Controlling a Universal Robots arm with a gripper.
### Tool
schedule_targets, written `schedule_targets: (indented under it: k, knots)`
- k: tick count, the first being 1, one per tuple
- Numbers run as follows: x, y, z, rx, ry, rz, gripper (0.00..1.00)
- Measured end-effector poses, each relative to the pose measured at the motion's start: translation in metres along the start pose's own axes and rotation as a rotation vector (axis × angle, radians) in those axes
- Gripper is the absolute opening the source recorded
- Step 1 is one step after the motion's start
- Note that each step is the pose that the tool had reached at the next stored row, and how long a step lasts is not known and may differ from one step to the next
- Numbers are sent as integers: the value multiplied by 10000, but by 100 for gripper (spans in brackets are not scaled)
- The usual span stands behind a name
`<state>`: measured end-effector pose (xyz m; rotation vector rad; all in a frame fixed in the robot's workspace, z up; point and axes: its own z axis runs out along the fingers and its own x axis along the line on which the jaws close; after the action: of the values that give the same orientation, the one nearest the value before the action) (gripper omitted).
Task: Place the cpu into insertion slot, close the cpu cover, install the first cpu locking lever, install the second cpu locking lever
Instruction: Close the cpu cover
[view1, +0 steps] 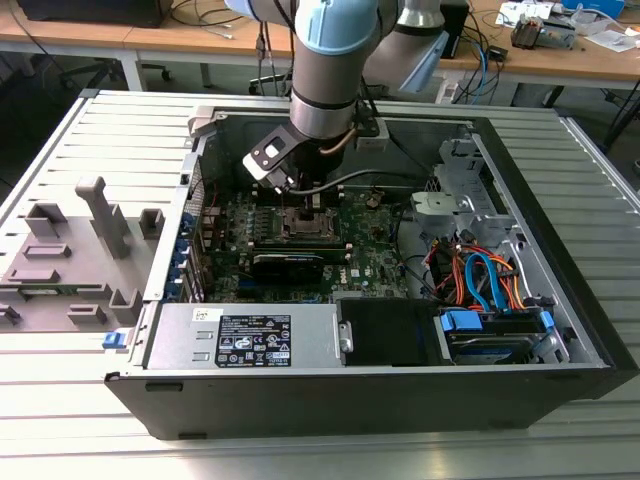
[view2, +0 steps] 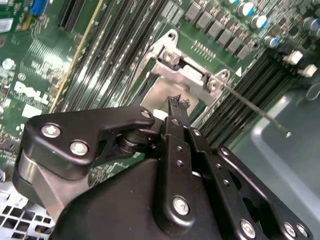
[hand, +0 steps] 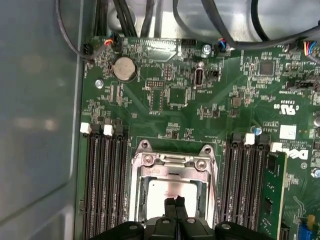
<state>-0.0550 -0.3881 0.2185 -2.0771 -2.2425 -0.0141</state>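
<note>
1. Desktop computer case (view1: 380, 400): middle of the exterior view, laid flat with its side panel off, apparently so the board faces up toward the arm.
2. Robot arm (view1: 325, 80): enters from top centre of the exterior view and reaches straight down into the case.
3. Motherboard (view1: 385, 265): green, on the case floor, centre of the exterior view.
4. Gripper (hand: 175, 200): fingers pressed together, nothing visible between them. Poised directly over the socket, probably as a narrow pushing tip.
5. cpu cover (hand: 172, 162): silvery frame, seemingly lowered over the socket.
6. cpu (hand: 160, 192): pale metal top, seated in the socket and showing through the cover's window just beneath the fingertips.
7. Locking lever (view2: 252, 107): thin rod angling away from a socket corner, apparently unlatched.
</note>
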Motion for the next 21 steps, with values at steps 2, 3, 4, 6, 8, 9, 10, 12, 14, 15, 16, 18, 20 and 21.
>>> schedule_targets:
  k: [2, 3, 4, 6, 8, 9, 10, 12, 14, 15, 16, 18, 20, 21]
  knots:
    - [3, -50, 16, -5, -1, 1, 11]
    - [5, -82, 31, -9, 2, 1, 11]
    - [6, -107, 52, -10, 2, 0, 11]
    - [3, -111, 96, -8, 0, -1, 11]
    - [0, -110, 130, -6, -4, 0, 11]
    - [-1, -110, 138, -2, -9, 1, 11]
    - [-2, -110, 148, -1, -10, 1, 11]
    - [-1, -108, 152, -8, -2, 1, 11]
    - [-1, -108, 153, -8, 0, 0, 11]
    - [-1, -109, 153, -8, -1, 1, 11]
    - [-1, -109, 153, -8, -4, 1, 11]
    - [2, -108, 135, -17, -2, 0, 11]
    - [6, -113, 60, -8, -14, 1, 11]
    - [7, -114, 45, -9, -14, 1, 11]
